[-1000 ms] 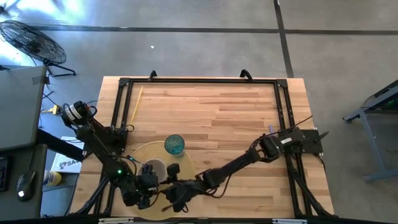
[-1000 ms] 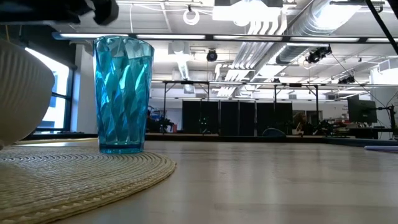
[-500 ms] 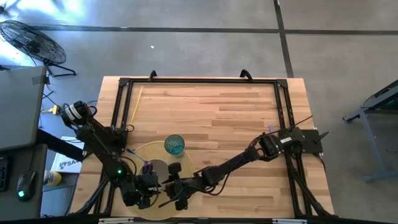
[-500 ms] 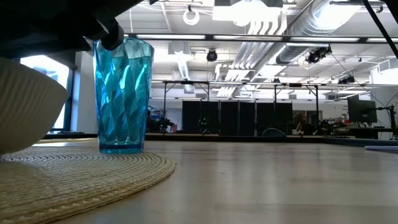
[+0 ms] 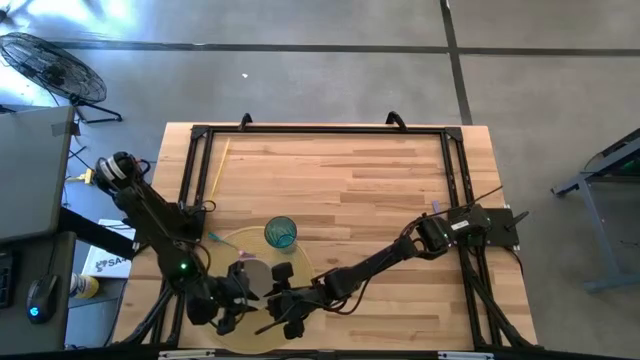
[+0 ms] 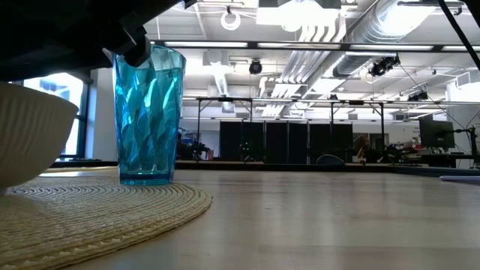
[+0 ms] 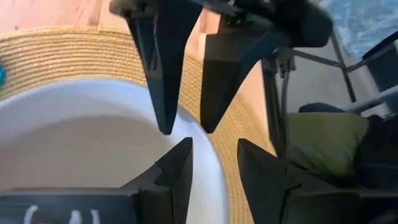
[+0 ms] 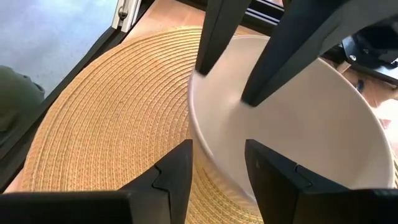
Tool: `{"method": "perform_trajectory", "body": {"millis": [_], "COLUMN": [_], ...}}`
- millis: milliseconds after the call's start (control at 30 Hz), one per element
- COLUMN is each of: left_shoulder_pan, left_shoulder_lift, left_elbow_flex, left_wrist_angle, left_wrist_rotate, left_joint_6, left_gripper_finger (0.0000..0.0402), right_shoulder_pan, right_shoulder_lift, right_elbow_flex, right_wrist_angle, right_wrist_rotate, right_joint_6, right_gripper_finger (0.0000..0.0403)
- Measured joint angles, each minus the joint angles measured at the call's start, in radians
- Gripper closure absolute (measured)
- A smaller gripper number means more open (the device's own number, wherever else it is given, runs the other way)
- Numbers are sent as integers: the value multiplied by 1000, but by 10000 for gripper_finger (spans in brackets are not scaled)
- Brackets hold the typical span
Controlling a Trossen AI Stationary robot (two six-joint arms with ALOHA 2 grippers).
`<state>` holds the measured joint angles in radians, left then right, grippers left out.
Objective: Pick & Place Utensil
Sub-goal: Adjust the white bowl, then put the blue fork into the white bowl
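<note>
Butcher-block wooden worktop [image 5: 350, 190] standing on grey concrete floor [image 5: 300, 80], round woven straw placemat [image 8: 112, 124] lying at its near edge, white round bowl [image 8: 298, 124] sitting over it beside a ribbed blue plastic tumbler [image 6: 148, 112], left gripper [image 7: 211, 165] and right gripper [image 8: 217, 168] both poised part open at the bowl's rim, ducted ceiling [image 6: 337, 30] running overhead.

One wooden worktop [image 5: 380, 190] [image 6: 337, 217], with one black frame [image 5: 320, 130] round its edge. Two dark arms, one gripper apiece: left gripper [image 5: 232, 310] [image 7: 214, 146] and right gripper [image 5: 282, 305] [image 8: 219, 148], two fingers to each. One round woven placemat [image 5: 225, 245] [image 6: 112, 210] [image 7: 62, 56] [image 8: 112, 124]. One white bowl [image 5: 250, 272] [image 6: 30, 135] [image 7: 74, 137] [image 8: 311, 124] on it. One blue tumbler [image 5: 281, 233] [image 6: 148, 112], also on it. One thin yellow stick [image 5: 219, 163] near the worktop's far left edge. One fan [image 5: 50, 65] on the floor beyond the worktop. Dark shapes close around the two grippers too tangled to count in the high view.
</note>
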<state>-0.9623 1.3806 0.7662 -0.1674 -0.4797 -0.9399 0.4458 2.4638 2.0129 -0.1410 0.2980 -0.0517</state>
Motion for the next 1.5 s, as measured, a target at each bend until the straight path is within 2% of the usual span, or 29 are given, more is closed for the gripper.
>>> {"method": "perform_trajectory", "body": {"millis": [267,400,733,900,1033,1133,1267,1500], "left_shoulder_pan": [0,0,0,0,0,1,26,267], "left_shoulder_lift": [-112,-207,-400,-469,-481,-480,-481,-480], "left_elbow_flex": [0,0,0,0,-1,-18,-65,-145], "left_wrist_angle": [-42,-150,-548,-760,-974,-978,-899,-802], "left_wrist_rotate": [-7,-31,-39,71,136,151,151,249], "left_joint_6": [24,38,46,33,-48,-38,45,268], "left_gripper_finger": [277,277,277,277,277,277,277,277], "right_shoulder_pan": [0,4,28,40,46,45,21,-27], "right_shoulder_lift": [0,0,-28,-112,-166,-189,-197,-198], "right_elbow_flex": [0,0,1,2,5,4,4,3], "right_wrist_angle": [-1,-1,125,81,12,-39,-79,-136], "right_wrist_rotate": [-2,3,24,-3,-16,-9,17,-20], "right_joint_6": [0,0,-39,-62,-94,-114,-115,-86], "right_gripper_finger": [262,262,262,262,262,262,262,262]}}
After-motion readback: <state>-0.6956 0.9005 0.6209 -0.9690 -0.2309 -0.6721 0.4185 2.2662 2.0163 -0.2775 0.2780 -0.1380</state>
